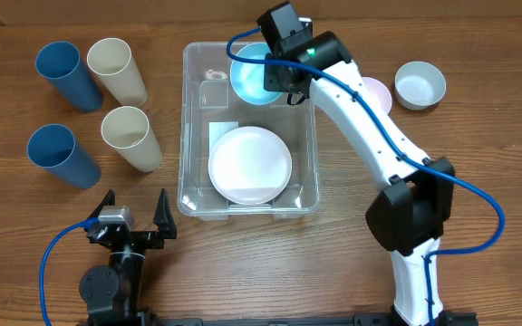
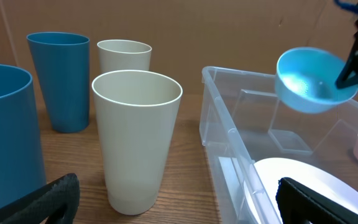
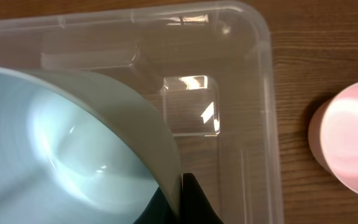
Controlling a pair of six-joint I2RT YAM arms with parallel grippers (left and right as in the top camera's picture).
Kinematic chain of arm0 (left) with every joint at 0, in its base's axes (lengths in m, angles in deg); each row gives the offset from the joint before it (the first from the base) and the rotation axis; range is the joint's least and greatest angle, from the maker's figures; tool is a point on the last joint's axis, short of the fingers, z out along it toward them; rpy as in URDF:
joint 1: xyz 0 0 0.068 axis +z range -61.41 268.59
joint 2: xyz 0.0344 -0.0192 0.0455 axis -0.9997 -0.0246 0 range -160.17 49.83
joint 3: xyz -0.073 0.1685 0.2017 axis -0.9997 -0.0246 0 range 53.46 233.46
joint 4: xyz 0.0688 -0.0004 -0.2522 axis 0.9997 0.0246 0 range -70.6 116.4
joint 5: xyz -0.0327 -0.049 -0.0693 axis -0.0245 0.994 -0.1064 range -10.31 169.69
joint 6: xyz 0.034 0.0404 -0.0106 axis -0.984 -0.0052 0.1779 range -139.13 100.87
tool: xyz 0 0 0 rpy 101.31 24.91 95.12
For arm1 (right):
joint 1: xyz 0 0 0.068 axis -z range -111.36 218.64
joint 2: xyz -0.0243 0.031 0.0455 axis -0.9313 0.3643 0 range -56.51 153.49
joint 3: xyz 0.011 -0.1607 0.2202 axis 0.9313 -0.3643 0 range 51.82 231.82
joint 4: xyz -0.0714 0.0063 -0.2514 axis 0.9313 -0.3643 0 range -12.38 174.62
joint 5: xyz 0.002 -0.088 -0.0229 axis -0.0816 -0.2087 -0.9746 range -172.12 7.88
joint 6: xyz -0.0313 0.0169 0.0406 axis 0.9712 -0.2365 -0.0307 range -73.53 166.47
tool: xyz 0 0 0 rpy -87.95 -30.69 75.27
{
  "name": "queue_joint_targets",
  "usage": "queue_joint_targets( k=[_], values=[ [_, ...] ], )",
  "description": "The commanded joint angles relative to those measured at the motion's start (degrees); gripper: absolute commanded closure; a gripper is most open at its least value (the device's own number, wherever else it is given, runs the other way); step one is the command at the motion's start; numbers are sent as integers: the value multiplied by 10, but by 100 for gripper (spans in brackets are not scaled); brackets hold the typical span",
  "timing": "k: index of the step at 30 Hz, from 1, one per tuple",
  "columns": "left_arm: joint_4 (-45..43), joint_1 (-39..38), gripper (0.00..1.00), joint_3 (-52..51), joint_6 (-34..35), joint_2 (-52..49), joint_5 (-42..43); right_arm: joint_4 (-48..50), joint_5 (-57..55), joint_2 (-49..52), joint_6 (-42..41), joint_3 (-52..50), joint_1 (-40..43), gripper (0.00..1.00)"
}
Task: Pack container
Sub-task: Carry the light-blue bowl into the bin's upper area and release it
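Over the container (image 1: 188, 127) | right jaws clamp blue bowl (image 1: 250, 78) rim (bowl tilted) | left jaws spread wide, empty

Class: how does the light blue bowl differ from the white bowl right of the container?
The blue bowl hangs tilted in the right end effector over the container; the white bowl sits upright on the table outside it. The blue bowl is gripped by its rim; the white bowl is untouched. Both are round and empty.

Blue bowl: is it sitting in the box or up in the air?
Up in the air, tipped: the right gripper pinches the blue bowl by its rim above the clear container.
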Motion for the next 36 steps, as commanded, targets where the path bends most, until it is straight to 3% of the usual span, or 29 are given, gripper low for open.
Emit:
queue_joint_targets(
  k=[1,11,13,15,21,27,32,36],
  values=[
    [0,3,0,-2,-11,5,1,21,-22,23,27,2,1,96],
    [0,3,0,-2,-11,5,1,35,-56,63,45,1,8,95],
    [0,3,0,-2,-11,5,1,35,-58,63,47,1,10,72],
    [0,3,0,-2,-11,5,1,32,-57,63,47,1,12,66],
    [0,3,0,-2,-11,5,1,31,-51,63,104,2,2,67],
    [0,3,0,-2,-11,5,1,21,-47,62,109,7,-2,67],
    [0,3,0,-2,-11,5,1,-69,-33,58,119,123,-2,64],
    [0,3,0,-2,-11,5,1,-171,-31,48,118,277,4,54]
  ],
)
